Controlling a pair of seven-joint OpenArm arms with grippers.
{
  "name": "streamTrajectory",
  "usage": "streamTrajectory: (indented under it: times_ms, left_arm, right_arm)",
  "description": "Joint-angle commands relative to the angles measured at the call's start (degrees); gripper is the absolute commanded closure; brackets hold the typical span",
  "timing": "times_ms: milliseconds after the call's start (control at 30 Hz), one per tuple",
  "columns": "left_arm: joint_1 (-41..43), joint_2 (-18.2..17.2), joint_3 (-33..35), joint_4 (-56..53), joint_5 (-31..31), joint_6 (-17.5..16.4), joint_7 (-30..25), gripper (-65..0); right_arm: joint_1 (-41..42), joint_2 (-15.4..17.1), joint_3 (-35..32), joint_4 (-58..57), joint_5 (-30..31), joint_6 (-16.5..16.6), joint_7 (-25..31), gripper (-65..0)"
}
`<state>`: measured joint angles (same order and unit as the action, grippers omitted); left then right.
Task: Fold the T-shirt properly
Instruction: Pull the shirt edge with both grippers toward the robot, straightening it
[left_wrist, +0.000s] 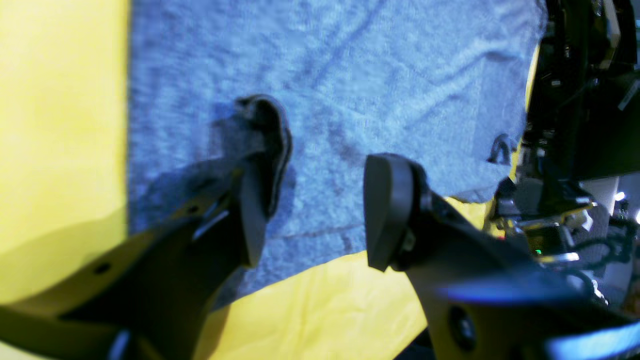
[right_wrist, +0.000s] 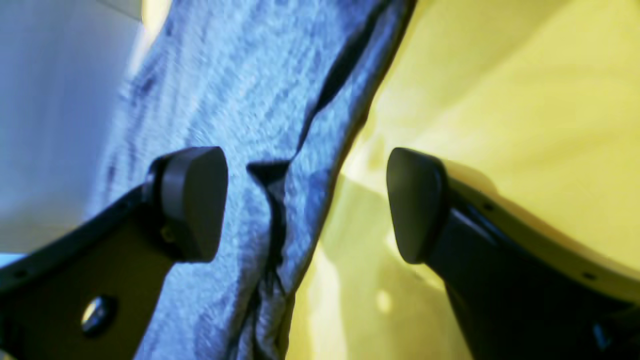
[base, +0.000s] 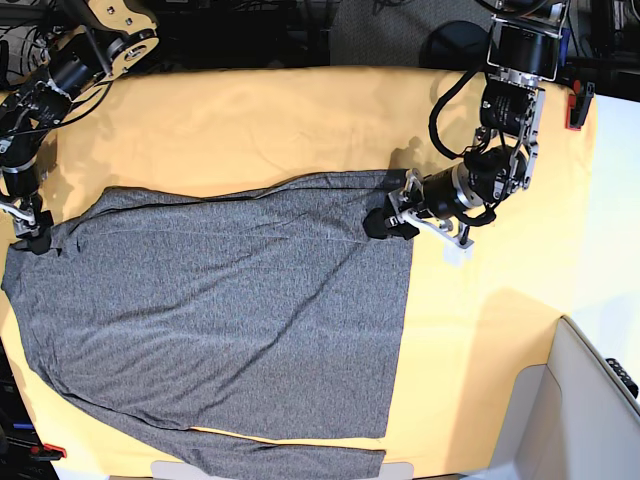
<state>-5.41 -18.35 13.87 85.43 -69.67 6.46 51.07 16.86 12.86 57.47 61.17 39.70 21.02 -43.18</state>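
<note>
Yellow-orange cloth (base: 480, 340) covered the work surface. Pale grey panel (base: 575, 410) stood at near right corner in base view. Bright light, soft shadows on cloth.

No lettering, label, brand, number or sign can be read in any of the three views (the small pale marks on the dark arm parts (base: 508, 130), over at the right in the base view, are too small and blurred to make out).

Both arms reaching inward, left hand (left_wrist: 315, 212) part open and right hand (right_wrist: 307, 205) wide apart at the fingertips, empty.
</note>
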Motion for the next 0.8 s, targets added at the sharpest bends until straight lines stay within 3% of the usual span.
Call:
streamTrajectory:
  times_ms: [0,400,600,700,767]
  left_arm:
    - [-0.96,-0.51,-0.11,1.12,-0.97,-0.17,0.14,-27.8]
    - [-0.88,-0.51,-0.29,1.12,-0.97,-0.17,0.14,-27.8]
    - [0.71,-3.50,-1.08,1.12,-1.23,-0.17,-0.12,-27.8]
    - [2.11,-3.94,-4.33,1.12,-1.32,-0.26,0.14,-27.9]
    - [3.34,-3.94,-6.79,1.12,-1.32,-0.52,0.23,-27.9]
  right_arm:
    - [1.55,0.98,-0.02,-0.38,0.34,-0.22,0.32,-49.2]
    - [5.60,1.33,-0.02,-9.25,0.69,-0.22,0.32,-49.2]
    - [4.63,1.33,-0.20,-9.52,0.34,-0.05,0.32,-49.1]
    - [3.66,1.33,-0.20,-9.52,0.34,0.30,0.32,-40.7]
    - [3.58,1.33,-0.29,-9.52,0.34,0.30,0.32,-28.2]
